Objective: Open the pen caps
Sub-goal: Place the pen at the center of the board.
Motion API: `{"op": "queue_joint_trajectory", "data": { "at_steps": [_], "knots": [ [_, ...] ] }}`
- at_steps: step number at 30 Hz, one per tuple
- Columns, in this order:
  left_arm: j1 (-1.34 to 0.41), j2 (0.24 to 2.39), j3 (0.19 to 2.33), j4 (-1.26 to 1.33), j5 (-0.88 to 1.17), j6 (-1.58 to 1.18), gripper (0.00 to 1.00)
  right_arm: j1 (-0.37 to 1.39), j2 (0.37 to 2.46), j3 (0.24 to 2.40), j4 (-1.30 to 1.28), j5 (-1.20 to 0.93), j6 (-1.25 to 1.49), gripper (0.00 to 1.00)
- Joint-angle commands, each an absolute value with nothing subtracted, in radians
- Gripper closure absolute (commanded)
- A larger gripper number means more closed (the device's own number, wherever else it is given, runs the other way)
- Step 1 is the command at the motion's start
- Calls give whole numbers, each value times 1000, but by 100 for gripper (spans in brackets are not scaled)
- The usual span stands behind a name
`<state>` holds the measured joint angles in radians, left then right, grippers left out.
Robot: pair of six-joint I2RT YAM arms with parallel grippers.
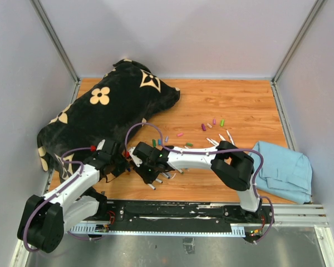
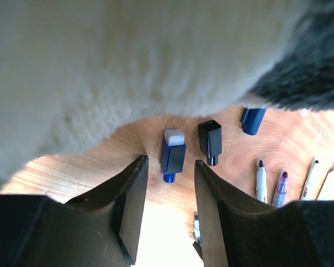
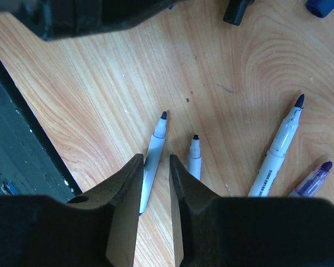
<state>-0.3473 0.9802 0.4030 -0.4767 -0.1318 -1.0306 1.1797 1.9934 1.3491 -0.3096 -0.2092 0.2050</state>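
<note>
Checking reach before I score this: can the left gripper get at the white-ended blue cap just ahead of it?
Probably yes: the white-ended blue cap lies on the bare table right ahead of the left gripper, jaws parted, nothing between; the plush cushion overhangs only beyond it.

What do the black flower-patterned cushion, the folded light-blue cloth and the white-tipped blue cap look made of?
Black flower-patterned cushion: plush fabric, likely; fuzzy matte pile.
Folded light-blue cloth: soft matte textile; creased folds.
White-tipped blue cap: probably hard moulded plastic; smooth sheen, crisp edges.

Blue pen cap [image 2: 253, 121] half under the blurred plush cushion [image 2: 128, 67]
</note>
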Motion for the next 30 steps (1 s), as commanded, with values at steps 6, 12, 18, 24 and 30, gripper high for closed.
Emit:
{"op": "queue_joint_trajectory", "data": {
  "at_steps": [6, 12, 18, 24, 30],
  "knots": [
    [-344, 925, 409, -553, -89, -999, 49, 1175, 1936, 1381, -371, -220, 174, 73],
    [-345, 873, 430, -576, -80, -992, 46, 1143, 1889, 1382, -379, -277, 159, 72],
    [-344, 844, 449, -575, -54, -984, 44, 1117, 1832, 1377, -394, -342, 138, 69],
    [-344, 806, 513, -552, -18, -882, 41, 1032, 1765, 1367, -422, -499, 54, 62],
    [-344, 701, 503, -344, 115, -727, 24, 857, 1676, 1336, -461, -815, -105, 52]
  ]
}}
